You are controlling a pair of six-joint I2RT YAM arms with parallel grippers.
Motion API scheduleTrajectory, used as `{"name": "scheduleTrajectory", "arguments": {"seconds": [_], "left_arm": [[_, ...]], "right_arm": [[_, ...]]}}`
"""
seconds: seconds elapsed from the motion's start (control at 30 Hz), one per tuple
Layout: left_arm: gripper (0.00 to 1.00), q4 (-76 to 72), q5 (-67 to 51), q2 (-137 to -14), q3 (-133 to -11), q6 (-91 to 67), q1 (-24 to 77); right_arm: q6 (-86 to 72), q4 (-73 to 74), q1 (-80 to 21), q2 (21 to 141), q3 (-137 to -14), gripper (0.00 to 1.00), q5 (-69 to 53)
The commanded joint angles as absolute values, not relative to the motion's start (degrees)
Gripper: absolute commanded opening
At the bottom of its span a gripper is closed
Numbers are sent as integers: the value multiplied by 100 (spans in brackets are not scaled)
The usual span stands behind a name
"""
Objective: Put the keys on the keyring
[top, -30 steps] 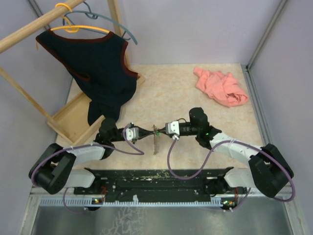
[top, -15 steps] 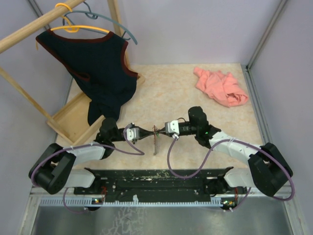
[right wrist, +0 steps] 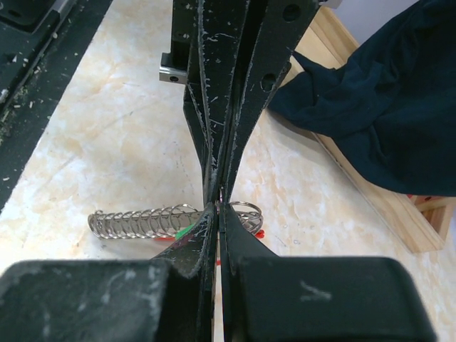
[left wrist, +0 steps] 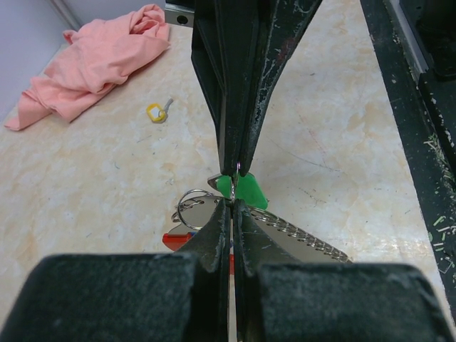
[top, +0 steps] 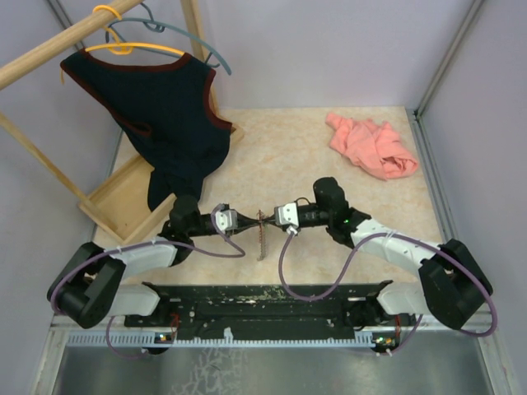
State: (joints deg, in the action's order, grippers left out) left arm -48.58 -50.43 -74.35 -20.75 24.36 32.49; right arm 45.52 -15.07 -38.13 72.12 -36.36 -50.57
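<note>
In the air above the near part of the tabletop, about midway along it, the grippers' fingertips hold up the keyring (top: 261, 239): a silvery-grey, ridged, coil-like strip running near to far. At its far end are a thin wire ring, a small red tag (left wrist: 174, 239) and a green-capped piece (left wrist: 246, 191). The left gripper (left wrist: 232, 205) and the right gripper (right wrist: 217, 208) meet tip to tip at that end. Both have their jaws pressed together, and I cannot tell whether one or both pinch the ring. Farther on lies a small yellow-headed key (left wrist: 158, 112). A crumpled pink cloth (top: 370, 146) sits by the far right corner. A dark sleeveless garment (top: 165, 115) hangs over a wooden rack (top: 123, 202) at the left edge.
</note>
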Motion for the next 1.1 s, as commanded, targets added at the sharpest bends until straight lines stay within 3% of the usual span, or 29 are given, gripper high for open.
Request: {"name": "scheduleTrajectory", "arguments": {"seconds": [0.0,0.3,0.67,0.83,1.07], "left_arm": [[0,-5120,-4862,-7292,-2221,1928,3270],[0,-6709,-4280,-7262,-1793,477,3270],[0,-9632,-3753,-8351,-1249,-928,3301],[0,-9477,-3738,-8475,-1164,-704,3296],[15,-8203,-3706,-8156,-1279,-56,3296]], "right_arm": [[5035,-1406,-3894,7129,-3796,0,-4950],[5487,-1452,-3997,7074,-3544,0,-4356],[5383,-2283,-4220,7148,-3241,0,-3845],[5496,-2256,-4219,6903,-3232,0,-3476],[5752,-1823,-4217,6654,-3472,0,-3441]]}}
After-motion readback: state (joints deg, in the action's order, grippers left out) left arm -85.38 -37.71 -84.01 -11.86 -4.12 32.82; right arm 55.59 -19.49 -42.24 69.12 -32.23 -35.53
